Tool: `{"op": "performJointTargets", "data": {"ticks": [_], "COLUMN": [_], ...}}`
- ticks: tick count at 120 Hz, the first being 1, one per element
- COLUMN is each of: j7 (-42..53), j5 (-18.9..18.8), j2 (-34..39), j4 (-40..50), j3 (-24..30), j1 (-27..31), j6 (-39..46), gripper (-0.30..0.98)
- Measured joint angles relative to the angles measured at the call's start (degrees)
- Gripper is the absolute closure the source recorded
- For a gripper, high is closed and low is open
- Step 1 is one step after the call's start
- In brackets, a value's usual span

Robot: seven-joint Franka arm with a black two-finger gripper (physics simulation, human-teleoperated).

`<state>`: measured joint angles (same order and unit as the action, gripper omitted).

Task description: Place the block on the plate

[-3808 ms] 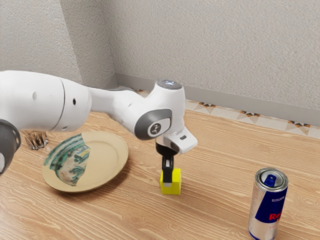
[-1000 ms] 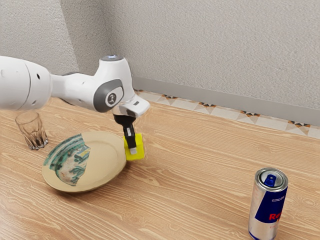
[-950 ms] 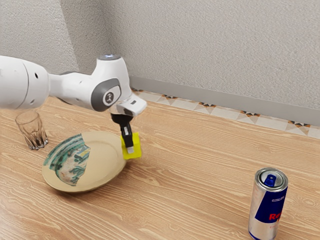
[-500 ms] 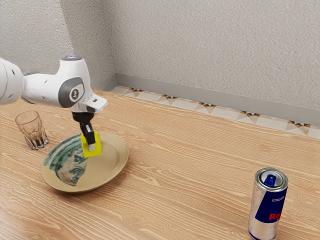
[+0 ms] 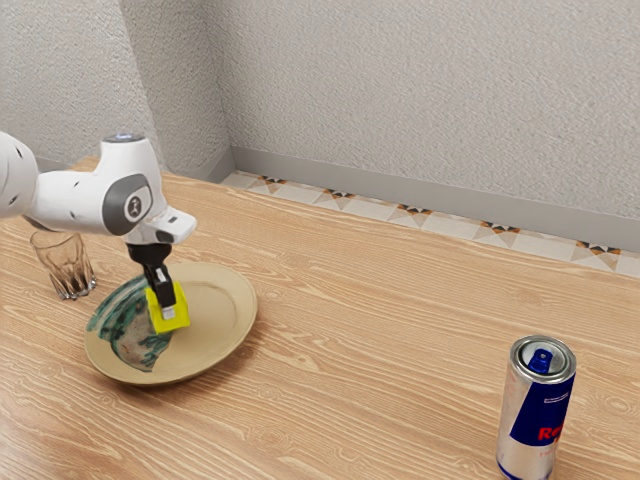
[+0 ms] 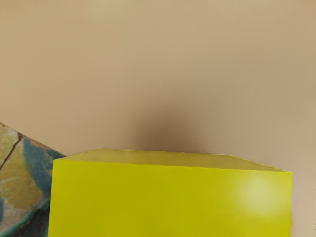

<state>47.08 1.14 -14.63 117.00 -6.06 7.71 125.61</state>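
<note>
Exterior view: the hand (image 5: 167, 306) pinches the yellow block (image 5: 181, 319), slightly tilted, over the plate (image 5: 218, 322), near its green-patterned part; whether block and plate touch, I cannot tell. On the worktop (image 5: 370, 360), 1 glass (image 5: 66, 266) stands near the plate and 1 can (image 5: 528, 425) well apart.

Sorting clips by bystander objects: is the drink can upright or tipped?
Upright: the can stands with its tabbed lid facing up.

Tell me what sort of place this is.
Probably a dining area in a home, rendered in simulation: a wooden table, with a decorated plate and a drinking glass on it.
</note>
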Motion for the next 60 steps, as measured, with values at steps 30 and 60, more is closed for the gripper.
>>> {"op": "performJointTargets", "data": {"ticks": [30,60], "j7": [2.05,3.01], "j5": [0.76,0.85], "j2": [1.28,5.18], "j4": [0.05,0.58], "j3": [-0.02,-0.18], "j1": [-0.15,-0.88], "j6": [0.58,-0.21], "gripper": [0.11,0.03]}}
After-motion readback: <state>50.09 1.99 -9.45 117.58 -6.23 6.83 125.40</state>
